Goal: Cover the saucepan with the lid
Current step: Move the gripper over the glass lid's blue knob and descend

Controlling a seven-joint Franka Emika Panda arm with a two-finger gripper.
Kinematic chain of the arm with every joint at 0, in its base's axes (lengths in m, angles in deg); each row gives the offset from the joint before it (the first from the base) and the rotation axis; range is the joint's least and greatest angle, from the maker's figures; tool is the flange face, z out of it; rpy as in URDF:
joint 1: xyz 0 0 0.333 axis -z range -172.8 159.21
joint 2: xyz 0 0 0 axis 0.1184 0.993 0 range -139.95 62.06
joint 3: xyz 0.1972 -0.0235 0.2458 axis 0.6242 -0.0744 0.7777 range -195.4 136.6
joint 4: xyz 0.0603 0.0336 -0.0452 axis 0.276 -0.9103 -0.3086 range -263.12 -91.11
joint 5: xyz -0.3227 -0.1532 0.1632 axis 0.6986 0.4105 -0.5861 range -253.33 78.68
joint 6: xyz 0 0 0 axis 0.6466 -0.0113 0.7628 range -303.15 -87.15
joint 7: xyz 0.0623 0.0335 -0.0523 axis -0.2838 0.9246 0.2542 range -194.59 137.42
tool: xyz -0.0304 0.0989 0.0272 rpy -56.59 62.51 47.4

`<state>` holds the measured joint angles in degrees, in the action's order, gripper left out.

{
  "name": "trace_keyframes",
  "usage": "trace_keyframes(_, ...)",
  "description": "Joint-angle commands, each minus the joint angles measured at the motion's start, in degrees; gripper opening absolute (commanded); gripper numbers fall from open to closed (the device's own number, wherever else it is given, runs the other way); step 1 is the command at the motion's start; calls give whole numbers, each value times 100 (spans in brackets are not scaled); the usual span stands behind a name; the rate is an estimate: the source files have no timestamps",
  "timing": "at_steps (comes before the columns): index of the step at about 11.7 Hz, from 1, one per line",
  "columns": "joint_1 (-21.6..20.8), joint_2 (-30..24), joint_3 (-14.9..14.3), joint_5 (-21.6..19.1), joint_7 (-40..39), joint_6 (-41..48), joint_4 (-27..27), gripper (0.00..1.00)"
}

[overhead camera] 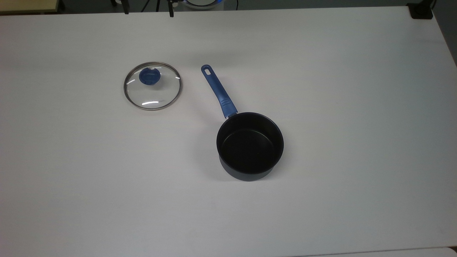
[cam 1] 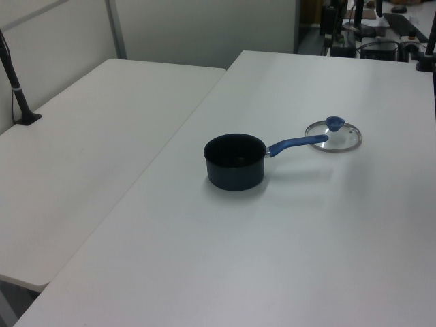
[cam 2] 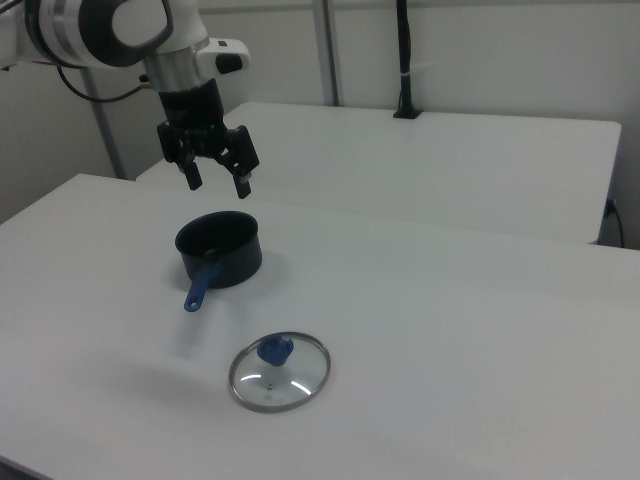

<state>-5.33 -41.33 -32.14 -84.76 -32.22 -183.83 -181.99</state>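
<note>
Top view: saucepan [overhead camera: 250, 145] sits upright on the white table [overhead camera: 357, 142], roughly mid-table, black interior showing with nothing inside. Its blue handle [overhead camera: 218, 91] runs up and to the top view's left, hole at the far end. Lid [overhead camera: 152, 86] lies flat on the table to the top view's left of the handle tip, near it but apart; blue knob [overhead camera: 149, 76] facing up, metal rim all round.

Left view: saucepan [cam 1: 234, 161] near centre, handle pointing to the left view's right. From this angle the handle tip overlaps the lid's edge; whether they touch cannot be told here. A second white table [cam 1: 88, 136] stands alongside on the left view's left, with a black post [cam 1: 15, 82] on its far edge.

Right view: gripper [cam 2: 214, 182] hangs high in the air, off to the saucepan's handle side, pointing down, fingers [cam 2: 242, 184] spread apart, holding nothing. Lid [cam 2: 279, 372] lies nearer the camera than the pan, well below the gripper, untouched. Handle points toward the camera, left of the lid.
</note>
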Motion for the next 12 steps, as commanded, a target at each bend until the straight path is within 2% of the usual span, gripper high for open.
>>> trace_keyframes(1,-85,-87,-95,-98,-111,-100,-127,100)
trace_keyframes(9,-41,-78,-104,-81,-277,-92,-145,100)
trace_keyframes(12,134,18,-122,-2,-1646,-65,-224,100)
